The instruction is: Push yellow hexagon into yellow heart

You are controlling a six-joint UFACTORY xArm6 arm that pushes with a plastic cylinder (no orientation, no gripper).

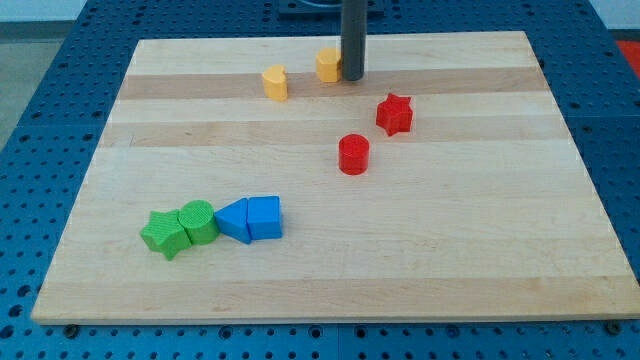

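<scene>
Two yellow blocks sit near the view's top. One I take for the yellow hexagon [328, 64]. The other, to its left and slightly lower, I take for the yellow heart [275, 82]. A small gap of bare board separates them. My tip [352, 77] is the lower end of the dark rod. It stands right against the hexagon's right side, on the side away from the heart.
A red star [394, 114] lies below and to the right of my tip, and a red cylinder straight below it. At lower left a green star [165, 233], a green cylinder [199, 221], a blue triangle [233, 219] and another blue block [265, 217] form a row on the wooden board [450, 250].
</scene>
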